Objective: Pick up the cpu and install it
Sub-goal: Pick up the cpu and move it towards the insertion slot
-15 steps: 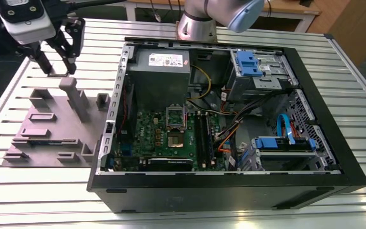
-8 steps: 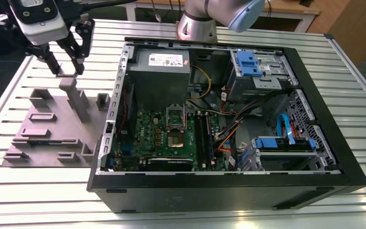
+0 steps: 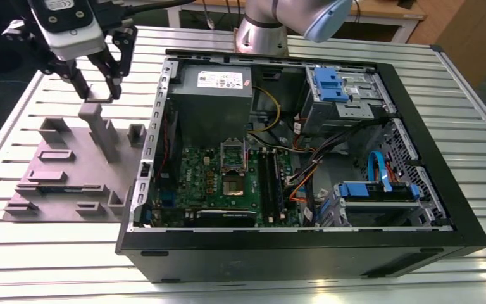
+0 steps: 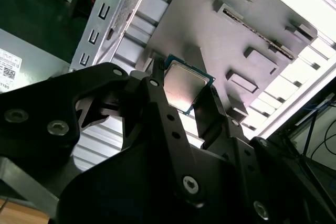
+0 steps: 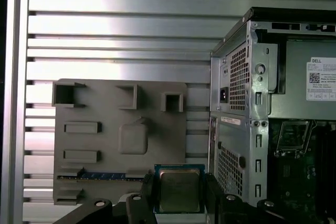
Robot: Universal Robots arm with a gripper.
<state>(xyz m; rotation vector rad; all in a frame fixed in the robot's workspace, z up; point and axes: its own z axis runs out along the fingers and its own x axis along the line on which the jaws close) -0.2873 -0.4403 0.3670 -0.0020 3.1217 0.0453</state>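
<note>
A pale metal worktop [image 3: 49, 250] of long ribbed slats carried everything, and light glared off its ribs. Behind it, at the upper right of the exterior view, stood brown wooden furniture [image 3: 471, 31]. The arm's grey base [image 3: 264, 31] rose at the top centre, just behind an open black computer case [image 3: 311, 256]. This case lay on its side and took up the middle and right of that frame. Inside it were a green motherboard [image 3: 226, 187] with a shiny socket frame [image 3: 233, 166], a grey power supply [image 3: 213, 95] and blue drive brackets [image 3: 331, 82]. On the exterior view's left, just beside the case, lay a flat grey fixture plate [image 3: 66, 190] with raised blocks and slots.

The gripper [image 3: 99, 95] hung at the upper left of the exterior view, over the plate's tall post [image 3: 101, 130] and outside the case.

The cpu [image 5: 179, 190] was a small flat square with a dull silvery-grey metal top and a thin blue-green rim. In the second wrist view its top [image 4: 185, 88] caught a soft reflection. In both wrist views the black jaws were clamped on two opposite edges of the chip. It was held above the grey plate, next to the case wall and well apart from the socket.
</note>
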